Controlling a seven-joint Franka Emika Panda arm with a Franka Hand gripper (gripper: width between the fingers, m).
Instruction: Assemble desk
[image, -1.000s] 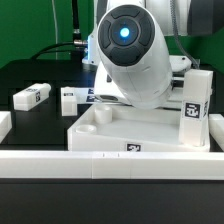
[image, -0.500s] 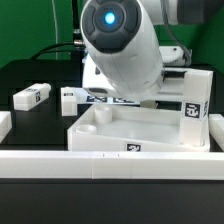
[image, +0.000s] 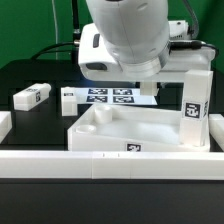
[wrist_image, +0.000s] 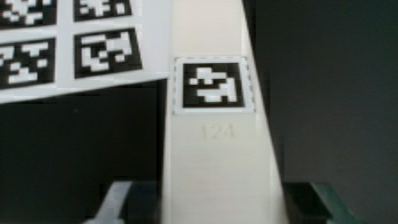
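Note:
The desk top (image: 110, 132), a white rimmed tray with a tag on its front wall, lies at the front centre. One white leg (image: 192, 104) stands upright at its corner on the exterior view's right. Two loose legs (image: 32, 96) (image: 68, 99) lie to the exterior view's left. In the wrist view my gripper (wrist_image: 214, 206) is shut on another white tagged leg (wrist_image: 217, 110), with one finger (wrist_image: 128, 203) on each side. In the exterior view the jaws are mostly hidden behind the arm's wrist body (image: 125, 35).
The marker board (image: 110, 96) lies behind the desk top and also shows in the wrist view (wrist_image: 63, 45). A long low white rail (image: 110, 165) runs along the front. The black table (image: 30, 75) extends to the exterior view's left.
The arm has risen, and its wrist housing has moved up partly out of the frame. The marker board behind the desk top is now uncovered.

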